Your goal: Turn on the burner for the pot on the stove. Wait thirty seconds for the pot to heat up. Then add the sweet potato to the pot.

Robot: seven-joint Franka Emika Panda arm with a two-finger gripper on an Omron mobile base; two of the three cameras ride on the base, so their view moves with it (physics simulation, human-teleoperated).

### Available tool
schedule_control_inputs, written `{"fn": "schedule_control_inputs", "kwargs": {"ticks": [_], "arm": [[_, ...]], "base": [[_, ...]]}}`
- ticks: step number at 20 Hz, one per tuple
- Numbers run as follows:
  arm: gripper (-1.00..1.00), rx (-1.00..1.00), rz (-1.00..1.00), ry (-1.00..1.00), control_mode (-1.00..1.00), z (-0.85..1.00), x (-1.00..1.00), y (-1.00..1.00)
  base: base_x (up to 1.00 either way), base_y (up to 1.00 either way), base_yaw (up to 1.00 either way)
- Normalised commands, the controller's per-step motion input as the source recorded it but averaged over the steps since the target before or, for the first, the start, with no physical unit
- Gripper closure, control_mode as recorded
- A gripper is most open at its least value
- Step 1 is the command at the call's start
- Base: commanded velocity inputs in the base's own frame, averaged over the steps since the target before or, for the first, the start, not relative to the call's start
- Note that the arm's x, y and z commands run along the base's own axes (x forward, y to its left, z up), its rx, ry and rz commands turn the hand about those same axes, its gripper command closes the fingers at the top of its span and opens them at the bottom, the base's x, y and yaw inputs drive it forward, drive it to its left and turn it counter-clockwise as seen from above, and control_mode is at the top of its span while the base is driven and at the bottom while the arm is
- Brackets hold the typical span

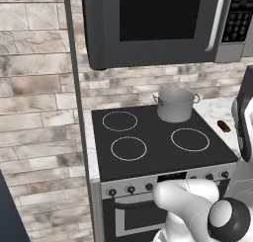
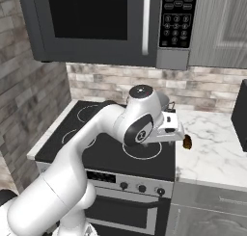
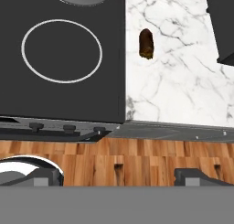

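Grey brushed-metal stockpot (image 1: pixel 175 104) parked on back-right ring of black glass-top stove (image 1: pixel 153 142), upper centre of left base frame, lidless, ready for loading. Small brown oblong sweet potato (image 3: pixel 146 43) lying on white marble counter (image 3: pixel 183 90) just beside stove edge, upper centre of hand frame. Two-finger tool (image 3: pixel 153 173) spread wide, empty, hovering above front edge; likely lining up on stove's small black knobs (image 3: pixel 68 127).

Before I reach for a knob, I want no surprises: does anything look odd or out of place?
Nothing is spilled or askew. The sweet potato lies loose on the marble counter, right of the stove; the pot stands upright on the back burner.
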Motion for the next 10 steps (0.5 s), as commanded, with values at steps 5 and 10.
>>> {"fn": "schedule_control_inputs", "kwargs": {"ticks": [5,10], "arm": [[-1.0,0.0,0.0,0.0,-1.0,0.0,0.0,0.0],[-1.0,0.0,0.0,0.0,-1.0,0.0,0.0,0.0]], "base": [[0.0,0.0,0.0],[0.0,0.0,0.0]]}}
